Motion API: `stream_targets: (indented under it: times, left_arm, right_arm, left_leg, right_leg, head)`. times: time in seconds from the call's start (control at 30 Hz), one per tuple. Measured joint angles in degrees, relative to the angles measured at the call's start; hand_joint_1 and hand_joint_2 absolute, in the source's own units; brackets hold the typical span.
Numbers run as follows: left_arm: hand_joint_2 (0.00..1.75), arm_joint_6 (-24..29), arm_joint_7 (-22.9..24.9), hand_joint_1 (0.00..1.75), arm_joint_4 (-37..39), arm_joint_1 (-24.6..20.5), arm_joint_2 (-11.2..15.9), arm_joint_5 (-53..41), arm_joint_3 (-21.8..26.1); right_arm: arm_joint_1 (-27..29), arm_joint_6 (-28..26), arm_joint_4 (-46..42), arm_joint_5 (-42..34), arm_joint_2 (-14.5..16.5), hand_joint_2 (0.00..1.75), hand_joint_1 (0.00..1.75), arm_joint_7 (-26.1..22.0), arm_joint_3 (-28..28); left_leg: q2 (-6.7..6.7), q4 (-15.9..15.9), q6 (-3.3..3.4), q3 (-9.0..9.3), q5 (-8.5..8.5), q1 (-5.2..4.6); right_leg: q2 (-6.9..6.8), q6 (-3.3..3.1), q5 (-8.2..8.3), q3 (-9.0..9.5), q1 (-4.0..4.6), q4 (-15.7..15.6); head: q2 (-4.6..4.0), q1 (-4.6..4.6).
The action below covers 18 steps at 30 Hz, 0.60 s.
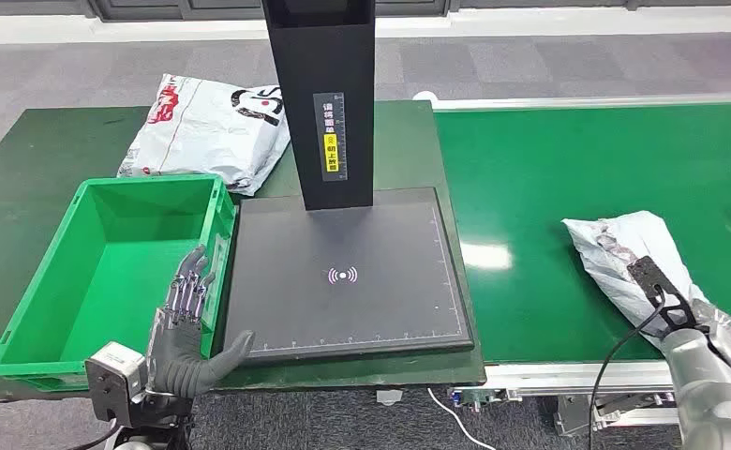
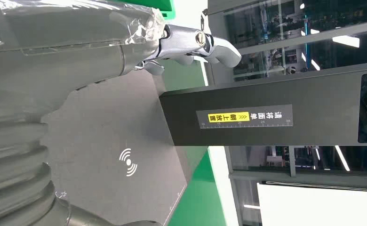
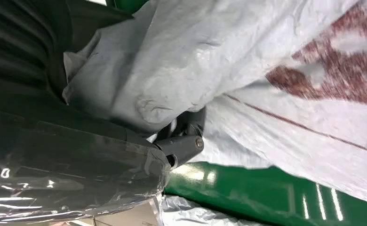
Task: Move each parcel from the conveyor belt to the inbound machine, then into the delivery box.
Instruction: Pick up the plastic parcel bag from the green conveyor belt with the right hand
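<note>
Head view: right hand (image 1: 663,298) grips the grey parcel (image 1: 624,253) on the conveyor belt (image 1: 577,169).

Parcel-sorting depot: green conveyor belt (image 1: 587,178), scanning machine (image 1: 343,272), mailbag (image 1: 207,127).

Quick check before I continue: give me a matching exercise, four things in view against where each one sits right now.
Things:
1. left hand
2. grey parcel
3. green box
4. printed parcel

Places:
A. on the dark table behind the green box
B. on the conveyor belt
C. left of the scanner plate
D. open, over the box's right wall

Pairs: 1-D, 2-B, 3-C, 4-A
</note>
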Motion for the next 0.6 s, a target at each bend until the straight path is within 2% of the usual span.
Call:
stream_targets:
  times: [0.6]
  left_arm:
    - [1.75,0.0,0.0,0.00,-0.2,0.1,0.0,0.0,0.0]
  right_arm:
    - [-0.3,0.1,0.0,0.5,0.8,1.75,1.75,-0.3,0.0]
  left_leg:
    - [-0.04,0.0,0.00,-0.02,0.00,0.00]
  right_leg:
    - [-0.03,0.00,-0.01,0.01,0.00,0.0]
  head:
    - [0.00,0.00]
